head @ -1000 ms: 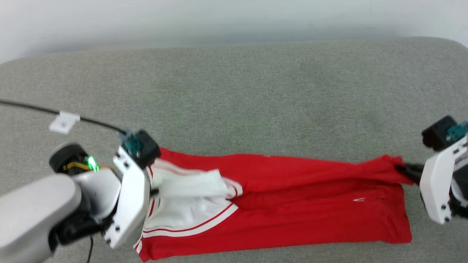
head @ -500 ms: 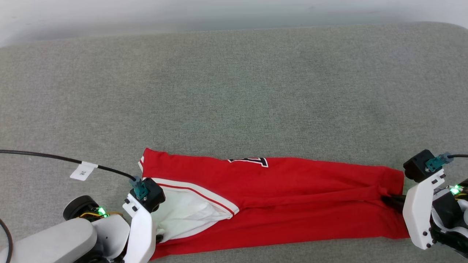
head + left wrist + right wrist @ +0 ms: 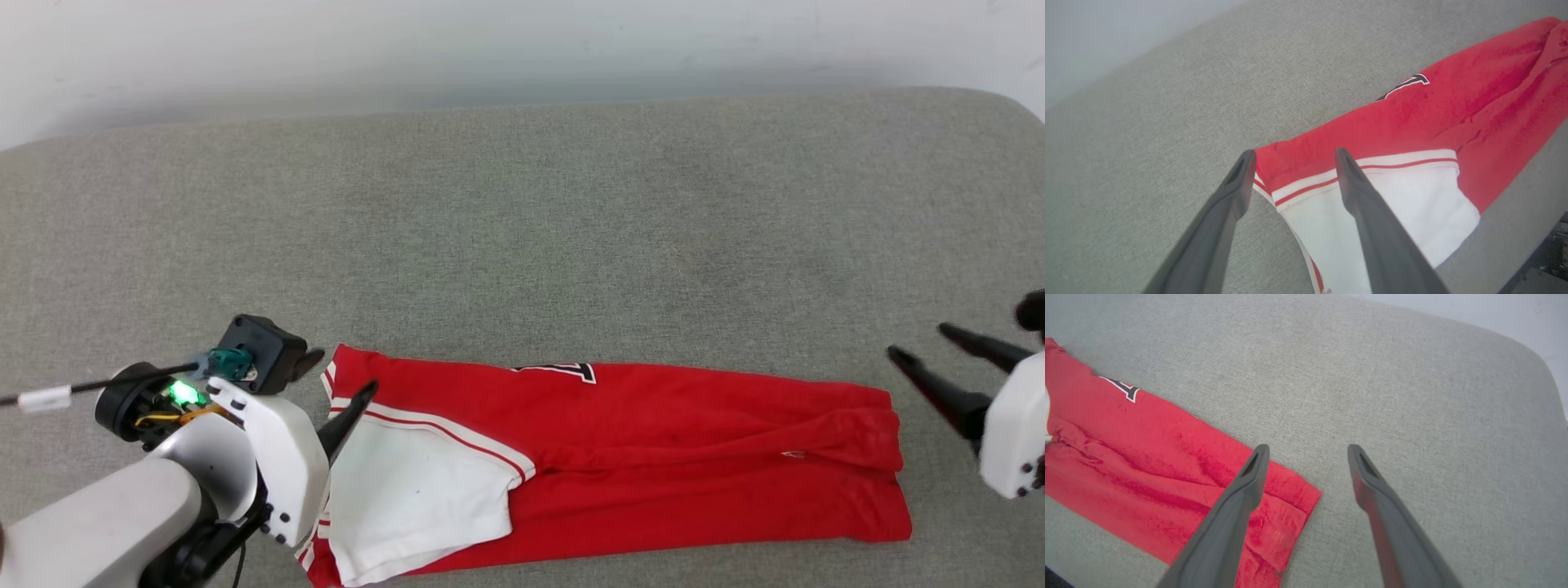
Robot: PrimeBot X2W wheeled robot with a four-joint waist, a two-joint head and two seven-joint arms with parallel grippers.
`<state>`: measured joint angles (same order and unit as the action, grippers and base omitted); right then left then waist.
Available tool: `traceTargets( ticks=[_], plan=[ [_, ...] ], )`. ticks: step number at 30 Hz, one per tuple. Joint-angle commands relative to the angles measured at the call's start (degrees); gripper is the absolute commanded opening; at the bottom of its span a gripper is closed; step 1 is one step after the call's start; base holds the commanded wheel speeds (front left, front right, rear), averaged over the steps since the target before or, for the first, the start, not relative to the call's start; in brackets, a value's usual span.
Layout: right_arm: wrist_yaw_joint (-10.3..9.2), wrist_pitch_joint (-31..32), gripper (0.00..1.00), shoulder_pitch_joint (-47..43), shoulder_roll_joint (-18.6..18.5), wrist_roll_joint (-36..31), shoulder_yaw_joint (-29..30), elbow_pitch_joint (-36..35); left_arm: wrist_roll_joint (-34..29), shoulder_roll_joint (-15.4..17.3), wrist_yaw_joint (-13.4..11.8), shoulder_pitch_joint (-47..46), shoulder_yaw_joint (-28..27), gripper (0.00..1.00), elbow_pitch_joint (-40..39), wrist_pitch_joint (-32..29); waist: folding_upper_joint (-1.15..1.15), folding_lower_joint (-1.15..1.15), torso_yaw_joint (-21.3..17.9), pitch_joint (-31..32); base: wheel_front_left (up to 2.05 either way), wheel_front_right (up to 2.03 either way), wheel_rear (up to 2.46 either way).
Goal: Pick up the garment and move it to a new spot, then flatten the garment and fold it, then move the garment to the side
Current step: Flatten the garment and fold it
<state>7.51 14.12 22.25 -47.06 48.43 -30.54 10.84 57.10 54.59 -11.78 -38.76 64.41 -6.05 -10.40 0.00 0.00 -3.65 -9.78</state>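
My left fingers (image 3: 1359,196) were spread wide over the white-sleeved end of the garment (image 3: 653,441), pinching nothing. My right fingers (image 3: 935,388) were spread too, just beside its red end (empty as well). The garment lay as a long folded band on the grey surface (image 3: 522,229), near my edge, a scrap of black lettering at its far fold

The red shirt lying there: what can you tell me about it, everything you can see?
The red jersey shirt lies folded into a long, slightly creased band on the grey fabric surface. A white sleeve with red-and-white striped trim lies on top at its left end. Black, white-edged lettering peeks out at its far edge. The open left gripper and right gripper hold none of it.
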Motion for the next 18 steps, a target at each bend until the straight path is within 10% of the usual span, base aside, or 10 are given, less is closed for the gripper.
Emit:
traceTargets(
  ticks=[1,10,18],
  plan=[
    [-0.05,-0.5,1.00,-1.1,-0.1,0.3,0.9,0.1,-0.8,-0.6,-0.9,1.4,-0.3,1.00,0.1,1.5,0.00,0.00,0.1,0.0,0.00,0.00,0.00],
    [-0.05,-1.5,1.00,-8.6,4.7,-0.1,14.8,5.1,-7.8,-5.7,-12.9,5.0,-5.5,1.00,4.6,21.5,0.00,0.00,0.5,-0.8,0.00,0.00,0.00],
    [-0.04,2.4,1.00,-13.6,10.7,2.9,18.8,7.8,-14.3,-11.4,-22.0,10.8,-15.4,1.00,4.5,25.6,0.00,0.00,1.5,-1.4,0.00,0.00,0.00]
  ],
)
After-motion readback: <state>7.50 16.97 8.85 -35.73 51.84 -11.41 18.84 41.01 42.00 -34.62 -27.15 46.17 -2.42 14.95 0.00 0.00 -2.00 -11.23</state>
